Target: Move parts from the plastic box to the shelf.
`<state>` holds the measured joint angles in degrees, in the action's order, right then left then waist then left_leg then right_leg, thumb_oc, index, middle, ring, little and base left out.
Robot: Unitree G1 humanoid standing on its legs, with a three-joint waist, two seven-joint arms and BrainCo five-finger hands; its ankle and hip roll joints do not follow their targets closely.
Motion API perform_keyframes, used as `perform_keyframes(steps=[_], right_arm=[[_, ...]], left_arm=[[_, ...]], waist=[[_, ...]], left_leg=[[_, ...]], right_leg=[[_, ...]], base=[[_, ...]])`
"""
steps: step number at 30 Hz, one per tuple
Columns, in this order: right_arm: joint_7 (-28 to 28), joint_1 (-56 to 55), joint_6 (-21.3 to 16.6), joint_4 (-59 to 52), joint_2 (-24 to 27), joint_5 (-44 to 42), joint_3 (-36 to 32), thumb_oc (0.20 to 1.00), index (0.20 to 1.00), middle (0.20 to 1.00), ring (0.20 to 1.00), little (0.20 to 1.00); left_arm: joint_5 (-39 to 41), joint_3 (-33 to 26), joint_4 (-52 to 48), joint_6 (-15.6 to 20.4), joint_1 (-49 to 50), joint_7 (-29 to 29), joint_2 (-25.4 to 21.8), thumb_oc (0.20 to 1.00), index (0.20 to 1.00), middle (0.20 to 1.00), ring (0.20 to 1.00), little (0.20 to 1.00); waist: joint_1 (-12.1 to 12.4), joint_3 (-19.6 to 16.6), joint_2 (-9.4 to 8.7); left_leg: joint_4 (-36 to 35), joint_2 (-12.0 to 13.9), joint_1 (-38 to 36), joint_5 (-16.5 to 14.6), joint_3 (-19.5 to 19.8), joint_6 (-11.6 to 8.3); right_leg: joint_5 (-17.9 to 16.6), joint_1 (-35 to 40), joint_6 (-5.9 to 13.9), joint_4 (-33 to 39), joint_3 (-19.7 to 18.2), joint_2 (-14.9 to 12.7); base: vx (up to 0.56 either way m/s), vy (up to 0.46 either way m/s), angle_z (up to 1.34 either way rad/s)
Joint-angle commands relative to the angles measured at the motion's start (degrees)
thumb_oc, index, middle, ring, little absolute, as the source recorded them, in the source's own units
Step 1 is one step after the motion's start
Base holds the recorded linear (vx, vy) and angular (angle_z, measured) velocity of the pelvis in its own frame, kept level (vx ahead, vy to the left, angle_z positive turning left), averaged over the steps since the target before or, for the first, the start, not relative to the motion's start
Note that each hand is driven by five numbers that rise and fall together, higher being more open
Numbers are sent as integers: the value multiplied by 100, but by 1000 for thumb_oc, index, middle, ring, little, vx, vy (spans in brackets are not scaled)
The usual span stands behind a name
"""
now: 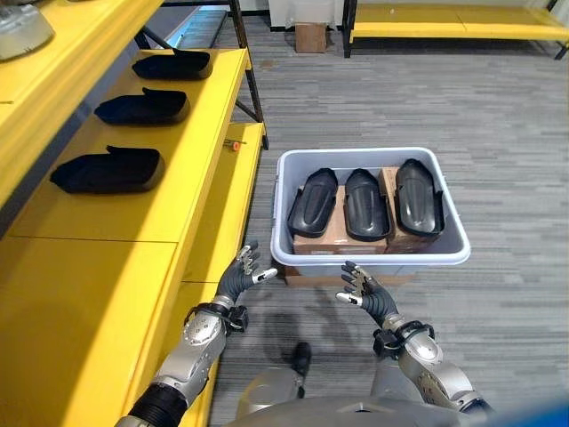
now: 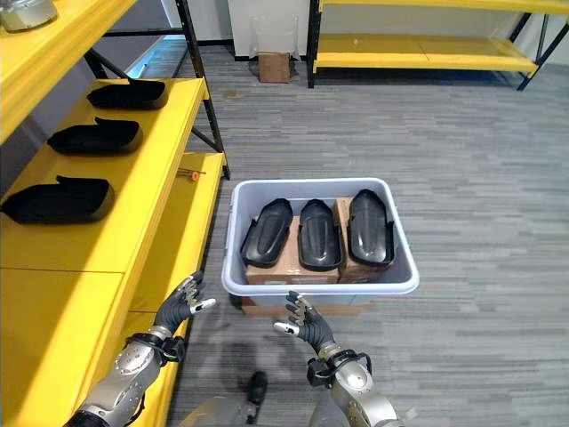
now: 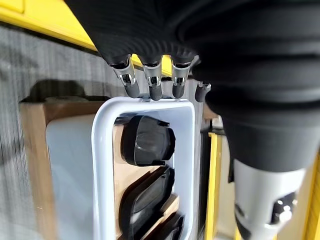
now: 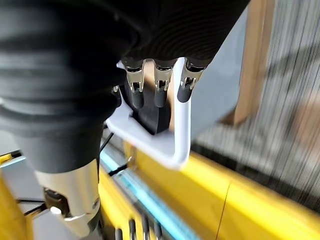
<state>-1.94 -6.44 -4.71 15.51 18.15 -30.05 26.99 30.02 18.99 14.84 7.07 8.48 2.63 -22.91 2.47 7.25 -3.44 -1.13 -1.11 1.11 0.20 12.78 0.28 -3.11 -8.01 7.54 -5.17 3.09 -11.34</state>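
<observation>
The floor (image 1: 498,133) is covered with grey striped carpet, and a yellow shelf (image 1: 178,178) runs along the robot's left side, with more yellow shelving (image 1: 462,22) at the far wall and a small cardboard box (image 1: 310,37) standing on the floor near it. On the middle board of the near shelf three black parts (image 1: 108,170) lie in a row, well apart from each other. In front of the robot stands the plastic box (image 1: 369,253) — pale grey-blue, resting on a low brown base (image 1: 302,277) that shows under its near edge. Inside it three more black parts (image 1: 366,203) lie side by side on top of cardboard packages (image 1: 333,238). The left hand (image 1: 236,277) is raised just before the near left corner of the box, its fingers (image 3: 152,84) spread and nearly straight; it holds nothing, and I cannot tell if the tips touch the rim. The right hand (image 1: 363,291) hangs near the middle of the near wall of the box, a little above the rim — its fingers (image 4: 160,85) are also loose and slightly bent, and they grasp nothing. Both hands are empty, so all the parts are either in the box or on the shelf.
</observation>
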Motion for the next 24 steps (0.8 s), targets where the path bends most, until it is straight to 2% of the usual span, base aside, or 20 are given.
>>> perform_keyframes(steps=[1, 2, 11, 18, 24], right_arm=[[27, 92, -336, -608, 274, 129, -208, 1000, 1000, 1000, 1000, 1000], [123, 82, -390, -581, 334, 39, -330, 1000, 1000, 1000, 1000, 1000], [237, 37, -520, -618, 511, 56, -583, 1000, 1000, 1000, 1000, 1000], [336, -27, -674, -1036, 653, 294, -943, 1000, 1000, 1000, 1000, 1000], [574, 370, -958, -1717, 866, 653, -1434, 1000, 1000, 1000, 1000, 1000]], left_arm=[[55, -68, -361, 348, -288, -40, -20, 1000, 1000, 1000, 1000, 1000], [107, -20, -337, 354, -334, -27, 25, 1000, 1000, 1000, 1000, 1000], [155, -104, -341, 419, -242, -26, 47, 1000, 1000, 1000, 1000, 1000], [157, -297, -523, 481, -98, -64, 34, 1000, 1000, 1000, 1000, 1000], [167, -608, -1138, 611, -183, -60, -81, 1000, 1000, 1000, 1000, 1000]], waist=[[-132, -168, 232], [-183, -222, 303], [-257, -234, 491], [-284, -240, 518], [-294, -111, 528]], left_leg=[[-387, 596, -224, 27, -48, -241], [-387, 740, -52, 124, -44, -348], [-387, 828, 39, 160, -209, -397], [-387, 793, 31, 98, -365, -394], [-387, 774, 157, 82, -511, -417]], right_leg=[[-164, 83, -12, 172, 201, 113], [-60, 72, -53, 200, 307, 226], [-31, -128, -66, 104, 223, 324], [-189, -121, -16, 338, 118, 291], [-312, -287, 42, 456, 5, 259]], base=[[-12, -376, 41], [-23, -178, 31], [-9, -60, -6], [9, 8, -10], [-32, 13, -19]])
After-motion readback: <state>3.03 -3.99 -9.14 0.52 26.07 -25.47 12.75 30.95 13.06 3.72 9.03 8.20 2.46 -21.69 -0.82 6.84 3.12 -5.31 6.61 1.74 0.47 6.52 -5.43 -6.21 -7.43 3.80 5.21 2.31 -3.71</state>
